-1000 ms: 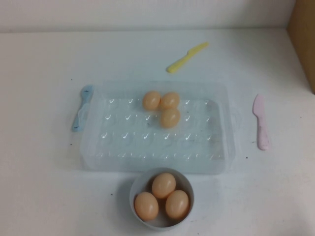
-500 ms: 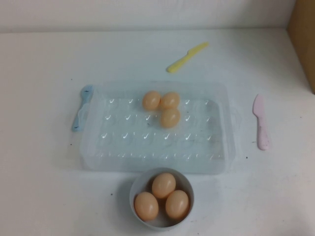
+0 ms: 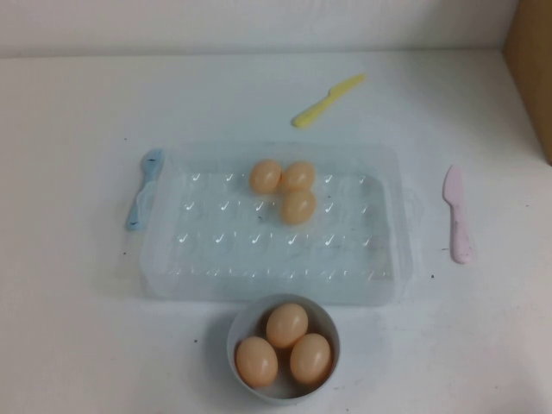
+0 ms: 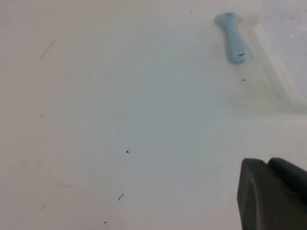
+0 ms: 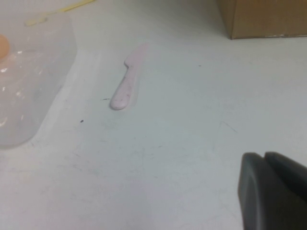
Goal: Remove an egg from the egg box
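Note:
The clear plastic egg box (image 3: 172, 259) lies in the middle of the table in the high view. Three tan-orange eggs sit close together in its far cups: one (image 3: 266, 176), one (image 3: 297, 176) and one (image 3: 298, 207) just nearer. Neither arm shows in the high view. My left gripper (image 4: 266, 162) is shut and empty above bare table left of the box. My right gripper (image 5: 264, 155) is shut and empty above bare table right of the box, whose corner (image 5: 29, 72) shows in that view.
A grey-blue bowl (image 3: 241, 323) with three eggs stands in front of the box. A blue plastic knife (image 3: 142, 200) lies at the box's left, a pink one (image 3: 457, 216) to its right, a yellow one (image 3: 328, 99) behind. A cardboard box (image 3: 530, 69) stands far right.

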`<state>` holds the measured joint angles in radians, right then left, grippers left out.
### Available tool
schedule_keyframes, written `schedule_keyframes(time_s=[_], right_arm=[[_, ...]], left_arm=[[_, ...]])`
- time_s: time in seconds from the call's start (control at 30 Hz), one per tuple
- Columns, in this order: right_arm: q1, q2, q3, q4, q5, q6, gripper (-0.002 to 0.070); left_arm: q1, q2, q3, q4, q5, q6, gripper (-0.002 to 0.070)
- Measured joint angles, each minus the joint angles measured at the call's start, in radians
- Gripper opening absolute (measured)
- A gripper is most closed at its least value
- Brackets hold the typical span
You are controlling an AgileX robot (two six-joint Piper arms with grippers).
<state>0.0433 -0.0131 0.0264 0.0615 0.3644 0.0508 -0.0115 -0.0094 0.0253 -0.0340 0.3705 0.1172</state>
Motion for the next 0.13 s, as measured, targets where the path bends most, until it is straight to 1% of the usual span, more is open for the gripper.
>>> schedule_keyframes(time_s=[0.13], right_arm=[[0.000,0.000,0.000,0.000,0.000,0.000,-0.0017]], left_arm=[[0.000,0.000,0.000,0.000,0.000,0.001,-0.0003]])
